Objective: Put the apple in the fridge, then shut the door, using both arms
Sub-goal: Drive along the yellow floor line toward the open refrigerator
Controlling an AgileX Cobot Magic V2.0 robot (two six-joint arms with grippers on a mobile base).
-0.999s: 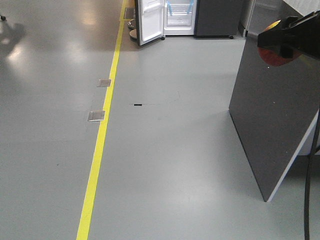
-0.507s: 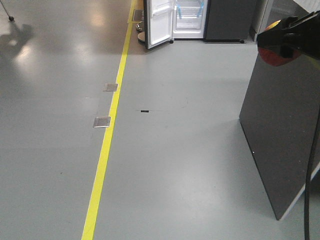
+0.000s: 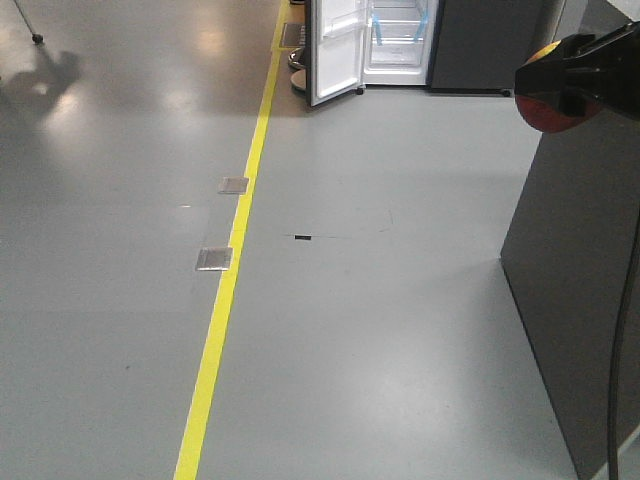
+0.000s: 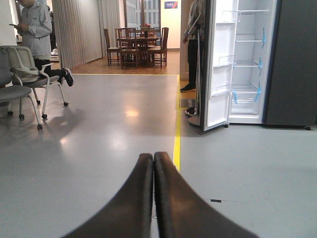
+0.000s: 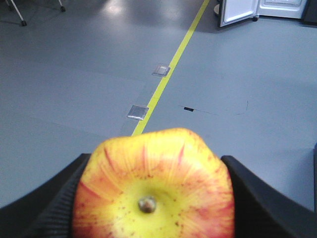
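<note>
We count one apple (image 5: 153, 193), one fridge (image 3: 400, 40) at twelve o'clock with one open door (image 3: 335, 50), three metal floor plates (image 3: 233, 185), one yellow floor line (image 3: 228, 300) and one dark board (image 3: 585, 300) at three o'clock.

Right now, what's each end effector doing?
Left end effector: closed, empty.
Right end effector: closed on the apple.

Fridge (image 3: 400, 45) top cut by frame edge; apple (image 5: 153, 188) underside cropped; dark board (image 3: 570, 300) right part out of frame.
</note>
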